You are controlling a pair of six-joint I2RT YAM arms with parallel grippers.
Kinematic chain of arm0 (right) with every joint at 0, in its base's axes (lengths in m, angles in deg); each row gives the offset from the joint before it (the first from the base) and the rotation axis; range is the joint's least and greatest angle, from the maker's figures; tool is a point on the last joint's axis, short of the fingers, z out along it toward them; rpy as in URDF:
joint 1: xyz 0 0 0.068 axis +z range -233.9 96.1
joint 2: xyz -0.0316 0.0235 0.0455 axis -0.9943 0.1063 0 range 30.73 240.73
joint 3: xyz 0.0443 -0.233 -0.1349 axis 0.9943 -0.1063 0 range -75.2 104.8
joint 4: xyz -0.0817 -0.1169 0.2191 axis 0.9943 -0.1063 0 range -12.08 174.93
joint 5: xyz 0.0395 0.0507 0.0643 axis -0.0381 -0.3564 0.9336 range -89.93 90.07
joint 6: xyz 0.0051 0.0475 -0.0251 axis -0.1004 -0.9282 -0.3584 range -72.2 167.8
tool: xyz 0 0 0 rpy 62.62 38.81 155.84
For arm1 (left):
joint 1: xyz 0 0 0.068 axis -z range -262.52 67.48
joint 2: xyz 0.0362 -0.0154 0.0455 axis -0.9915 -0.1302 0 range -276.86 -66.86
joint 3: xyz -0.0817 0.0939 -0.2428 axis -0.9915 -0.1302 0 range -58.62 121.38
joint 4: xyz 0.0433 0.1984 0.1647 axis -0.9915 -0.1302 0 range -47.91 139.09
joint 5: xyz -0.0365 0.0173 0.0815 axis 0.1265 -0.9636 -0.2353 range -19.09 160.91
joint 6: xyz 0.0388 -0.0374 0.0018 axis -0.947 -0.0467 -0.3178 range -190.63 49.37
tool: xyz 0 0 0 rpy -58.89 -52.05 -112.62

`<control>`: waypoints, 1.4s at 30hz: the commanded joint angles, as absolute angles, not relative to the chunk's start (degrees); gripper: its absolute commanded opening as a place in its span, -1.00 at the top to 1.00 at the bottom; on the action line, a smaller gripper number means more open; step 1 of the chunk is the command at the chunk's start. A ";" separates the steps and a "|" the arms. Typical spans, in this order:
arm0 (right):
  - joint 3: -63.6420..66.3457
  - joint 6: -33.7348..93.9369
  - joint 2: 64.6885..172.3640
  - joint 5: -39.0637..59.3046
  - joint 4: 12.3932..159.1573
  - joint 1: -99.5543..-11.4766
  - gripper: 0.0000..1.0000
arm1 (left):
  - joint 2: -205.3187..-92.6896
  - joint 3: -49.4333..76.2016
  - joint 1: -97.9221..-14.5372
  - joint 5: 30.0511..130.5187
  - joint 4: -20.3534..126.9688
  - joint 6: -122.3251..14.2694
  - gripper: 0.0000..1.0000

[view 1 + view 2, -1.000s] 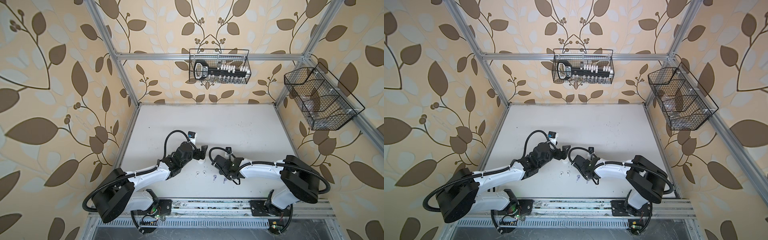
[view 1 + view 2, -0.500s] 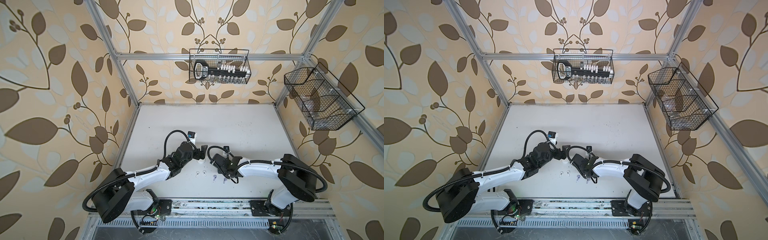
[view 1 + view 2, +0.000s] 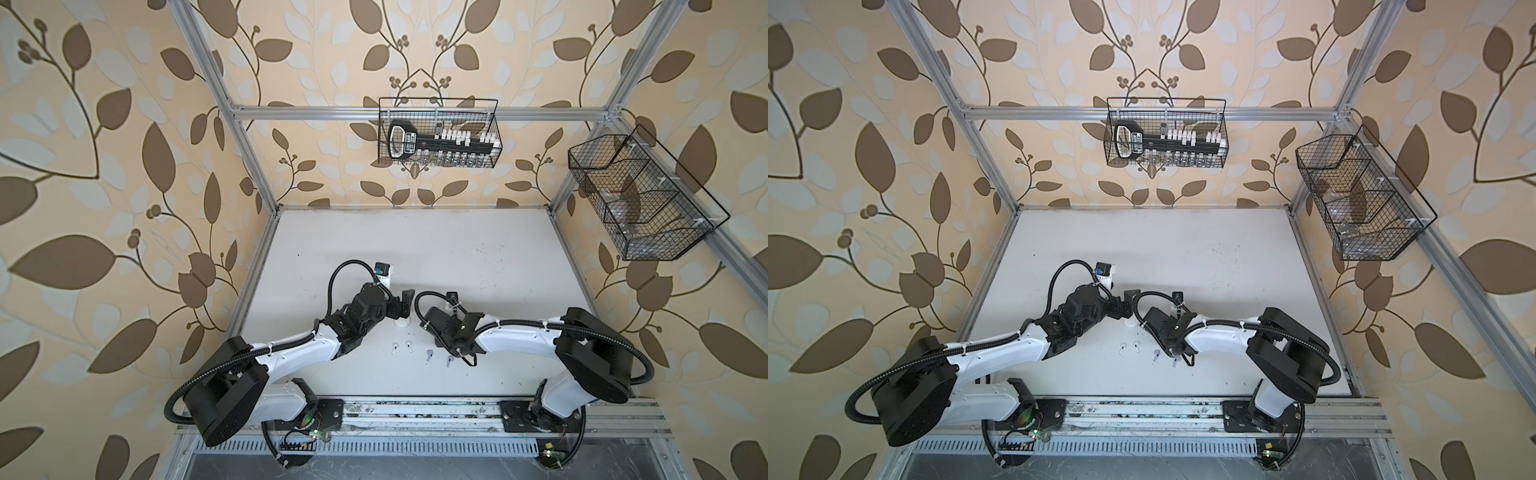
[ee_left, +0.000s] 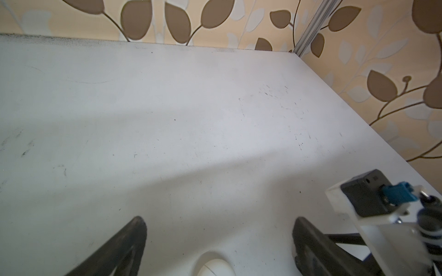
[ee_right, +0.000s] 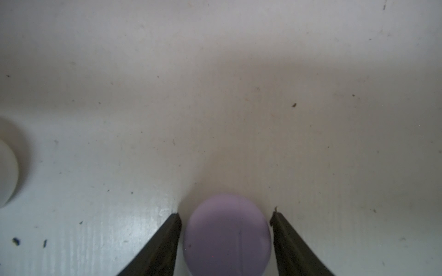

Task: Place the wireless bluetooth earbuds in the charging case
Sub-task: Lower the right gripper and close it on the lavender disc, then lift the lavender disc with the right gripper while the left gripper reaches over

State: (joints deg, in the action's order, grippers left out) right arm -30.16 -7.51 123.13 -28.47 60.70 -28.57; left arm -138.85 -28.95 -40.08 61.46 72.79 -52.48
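Left arm and right arm are showing white shells, black joints, ribbed black cables behind dark jaws.

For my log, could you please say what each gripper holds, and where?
Left gripper: nothing. Right gripper: jaws flank the lilac case at its sides; grip unclear.

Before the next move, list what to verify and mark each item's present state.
1. The left claw is open: ok.
2. The white case is centred under it: ok.
3. The right claw has a finger on either side of the lilac case: ok.
4. That grip is firm: cannot tell.
5. The case lids are open: not ok, both look shut.
6. The white earbuds and lilac earbuds lie loose on the table: ok.
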 commanded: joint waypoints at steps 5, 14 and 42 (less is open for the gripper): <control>-29.39 -8.65 123.89 -29.29 58.95 -28.44 -0.07 | -137.02 -29.20 -39.63 60.17 72.82 -52.91 -0.94; -30.34 -7.41 123.93 -28.54 60.33 -28.79 0.08 | -137.27 -29.03 -39.62 60.56 72.55 -53.30 -0.92; -55.39 29.93 76.21 -31.93 85.97 -26.37 0.66 | -137.63 -16.28 -39.63 90.71 59.82 -42.59 -0.81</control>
State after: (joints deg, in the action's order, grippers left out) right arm -53.95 24.12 80.24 -30.39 82.71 -26.97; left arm -139.83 -21.03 -40.08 84.45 64.49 -45.75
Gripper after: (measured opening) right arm 0.481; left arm 0.906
